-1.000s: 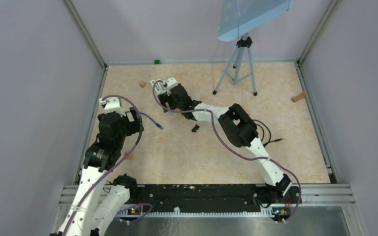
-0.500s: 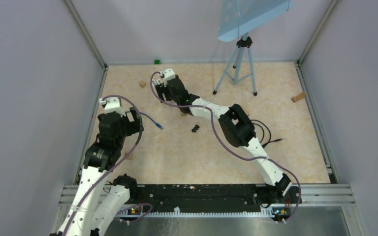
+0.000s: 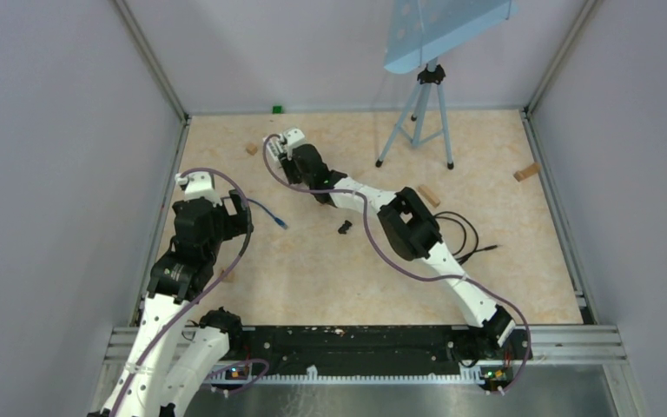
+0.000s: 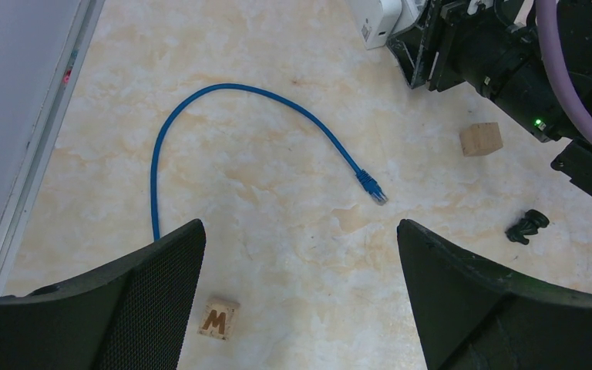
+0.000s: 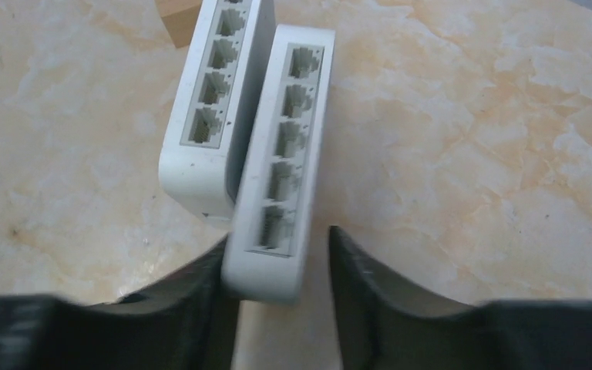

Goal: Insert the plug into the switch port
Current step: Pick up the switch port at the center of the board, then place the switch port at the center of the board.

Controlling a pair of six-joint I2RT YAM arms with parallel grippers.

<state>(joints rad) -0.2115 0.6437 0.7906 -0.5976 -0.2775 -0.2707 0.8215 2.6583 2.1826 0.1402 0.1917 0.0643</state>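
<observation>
Right wrist: 2 switches (image 5: 281,154) side-by-side; left wrist: 1 blue cable (image 4: 200,96) w/ 1 plug (image 4: 372,187).

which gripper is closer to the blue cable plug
Right. The left gripper hovers open well away from the blue cable plug; the right gripper is nearer, around a white switch.

Soft, even light comes from overhead; the pale desk (image 3: 313,278) reads bright, with only faint shadows beside my arms (image 3: 182,252). My left wrist view is crisp, though my left fingers (image 4: 123,308) show as dark masses. My right wrist view is softer: my right fingers (image 5: 185,308) blur, and the switch (image 5: 277,169) looks washed out.
</observation>
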